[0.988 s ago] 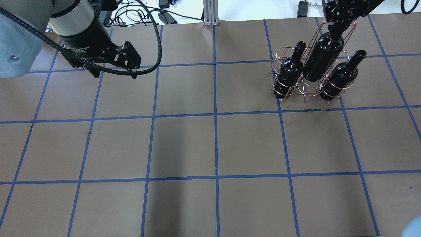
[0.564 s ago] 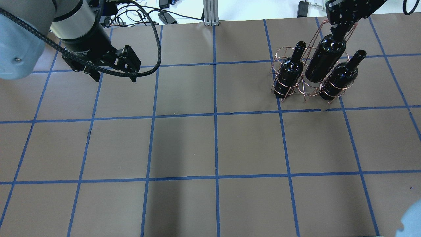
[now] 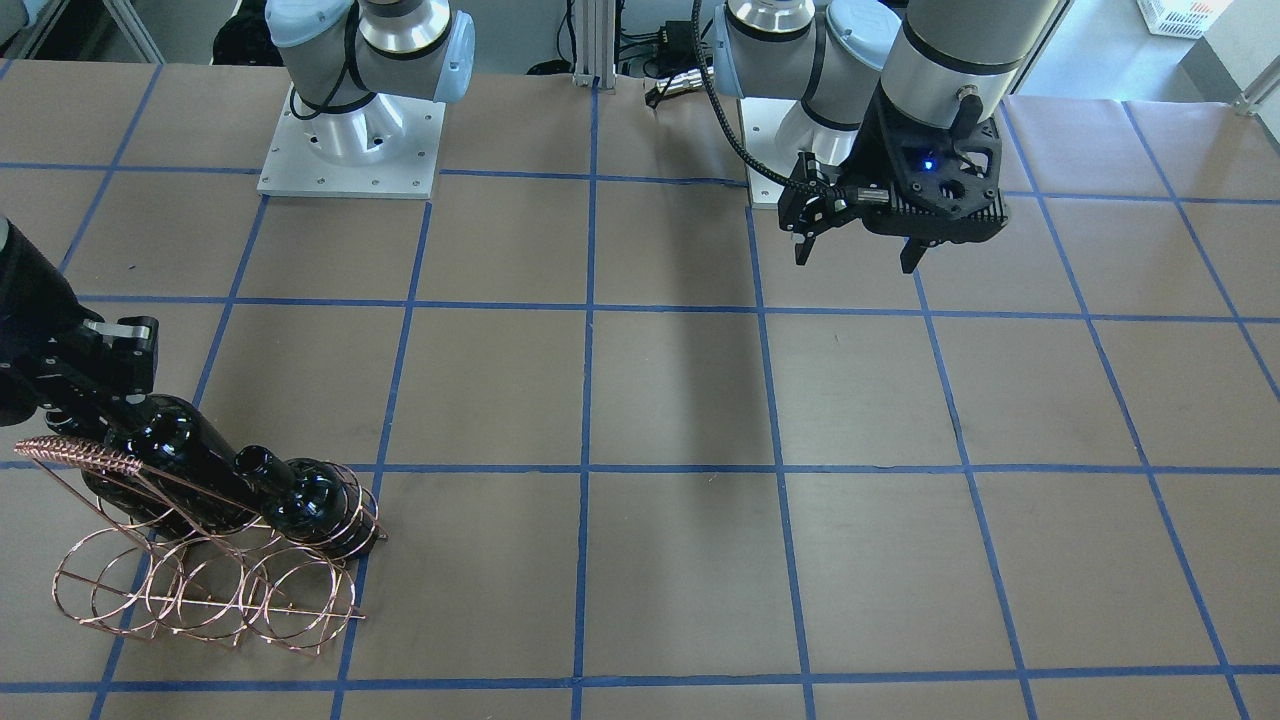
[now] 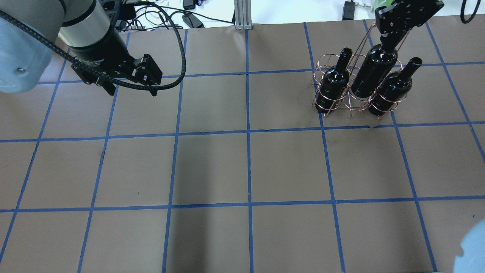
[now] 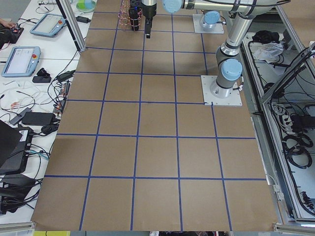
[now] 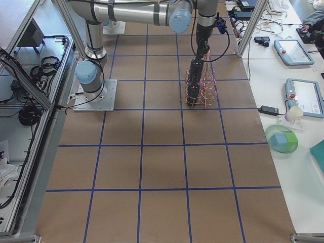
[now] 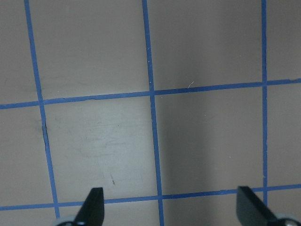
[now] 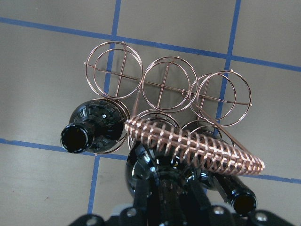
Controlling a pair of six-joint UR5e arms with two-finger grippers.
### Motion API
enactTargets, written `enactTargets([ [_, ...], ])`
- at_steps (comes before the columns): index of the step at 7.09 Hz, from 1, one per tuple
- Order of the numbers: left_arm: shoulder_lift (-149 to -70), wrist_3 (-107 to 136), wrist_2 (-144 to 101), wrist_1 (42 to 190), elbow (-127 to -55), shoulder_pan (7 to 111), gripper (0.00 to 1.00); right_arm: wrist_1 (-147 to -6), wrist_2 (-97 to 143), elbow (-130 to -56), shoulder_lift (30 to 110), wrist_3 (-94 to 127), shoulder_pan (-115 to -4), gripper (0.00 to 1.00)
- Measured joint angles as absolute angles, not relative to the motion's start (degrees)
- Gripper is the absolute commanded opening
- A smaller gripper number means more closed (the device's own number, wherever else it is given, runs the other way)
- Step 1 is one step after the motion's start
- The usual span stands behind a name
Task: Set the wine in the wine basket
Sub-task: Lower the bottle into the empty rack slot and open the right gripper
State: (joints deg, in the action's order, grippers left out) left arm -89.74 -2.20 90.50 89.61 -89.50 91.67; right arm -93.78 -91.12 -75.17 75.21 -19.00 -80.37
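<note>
**Item: wine.** Glossy black glass bottle with no label, rounded shoulders and a narrow neck. It hangs directly below the right gripper, which is clenched on the neck. The body stands close to upright, and its lower part is inside the middle ring of the occupied row.

**Receptacle: wine basket.** Copper-coloured thin wire, with round loops in two rows of three. It sits under the right gripper. In the wrist view the three loops of the row farther from the gripper are vacant. The coiled handle crosses just beside the gripped neck.

**Companions: two other bottles.** They match the wine and stand seated in the end rings, one on each side of the held bottle and close beside it.

**Step in hand (judged):** final lowering of the third bottle into its ring. Whether the base rests on the bottom wire cannot be told.

**Next move (judged):**
- Bring the bottle straight down until its weight is on the wire.
- Part the fingers.
- Lift straight up, keeping off the handle and the neighbouring necks.
- The glass is smooth and likely slippery, so release only once the bottle is supported.

**Idle unit: left gripper.** It is released, with the jaws wide apart and nothing between them. It hovers over bare table, well apart from the basket.
</note>
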Motion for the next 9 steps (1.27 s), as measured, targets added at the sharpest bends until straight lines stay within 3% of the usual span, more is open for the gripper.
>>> enactTargets([
  [4, -89.74, -2.20, 90.50, 89.58, -89.78, 91.67, 1.00, -99.78, -90.94, -79.18, 72.55, -20.47, -80.33, 0.17],
  [5, -89.74, -2.20, 90.52, 89.60, -89.81, 91.66, 1.00, -100.84, -90.90, -80.17, 72.19, -20.54, -80.33, 0.44],
  [6, -89.74, -2.20, 90.50, 89.60, -89.82, 91.64, 1.00, -101.23, -90.89, -80.57, 72.11, -20.56, -80.33, 0.92],
  [7, -89.74, -2.20, 90.43, 89.61, -89.85, 91.65, 1.00, -101.32, -90.88, -80.71, 72.27, -20.62, -80.33, 1.00],
  [9, -89.73, -2.20, 90.39, 89.63, -89.89, 91.67, 1.00, -101.09, -90.86, -80.77, 74.15, -20.44, -80.34, 1.00],
])
